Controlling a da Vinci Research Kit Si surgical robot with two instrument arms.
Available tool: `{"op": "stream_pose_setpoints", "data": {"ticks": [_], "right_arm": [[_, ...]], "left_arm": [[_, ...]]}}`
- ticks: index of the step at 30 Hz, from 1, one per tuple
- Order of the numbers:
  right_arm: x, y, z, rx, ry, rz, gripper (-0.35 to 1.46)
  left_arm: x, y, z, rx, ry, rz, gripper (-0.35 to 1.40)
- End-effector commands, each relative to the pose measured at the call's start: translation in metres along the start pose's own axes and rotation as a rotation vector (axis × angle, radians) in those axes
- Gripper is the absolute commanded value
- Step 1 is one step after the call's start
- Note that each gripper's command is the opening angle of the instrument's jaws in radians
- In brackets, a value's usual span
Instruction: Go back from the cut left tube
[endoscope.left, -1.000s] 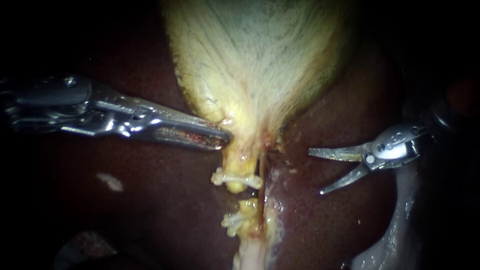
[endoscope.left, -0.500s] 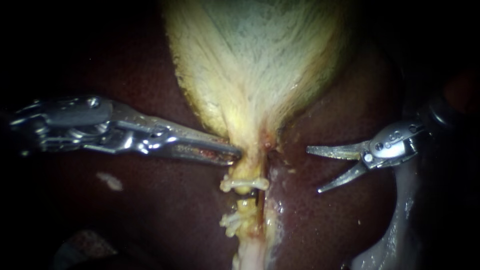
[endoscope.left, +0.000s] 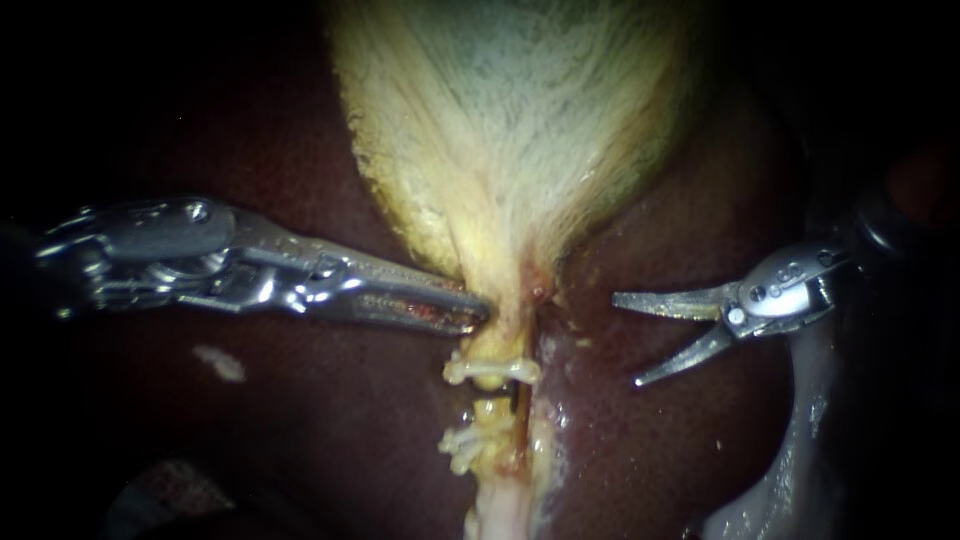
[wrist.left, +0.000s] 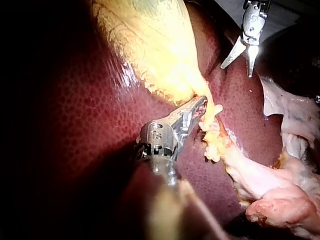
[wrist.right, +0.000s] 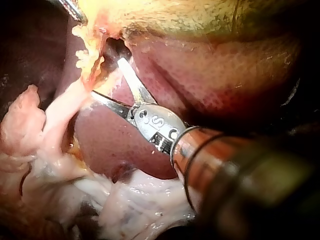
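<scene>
- Your left tool (endoscope.left: 476, 312) has its jaws closed on the narrow end of the gallbladder (endoscope.left: 510, 150), probably to hold the stumps up in view.
- The cut left tube (endoscope.left: 490, 410) lies just below that grip, parted between two clips (endoscope.left: 490, 370).
- Your right tool (endoscope.left: 626, 340) hangs with its jaws apart over the liver (endoscope.left: 650, 450), clear of the tube, so its way back looks free.

The left steel instrument (endoscope.left: 474, 312) gripped the neck of the pale yellow gallbladder (endoscope.left: 510, 150) just above a white clip (endoscope.left: 490, 370). The right steel instrument (endoscope.left: 628, 340) held its jaws agape, well apart, over the dark red liver (endoscope.left: 300, 400).
</scene>
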Motion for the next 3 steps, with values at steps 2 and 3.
{"op": "stream_pose_setpoints", "data": {"ticks": [2,3], "right_arm": [[0.0,0.0,0.0,0.0,0.0,0.0,1.41],[0.0,0.0,0.0,0.0,0.0,0.0,1.41]], "left_arm": [[0.0,0.0,0.0,0.0,0.0,0.0,-0.35],[-0.0001,0.0,-0.0001,0.0,0.0,0.0,-0.35]]}}
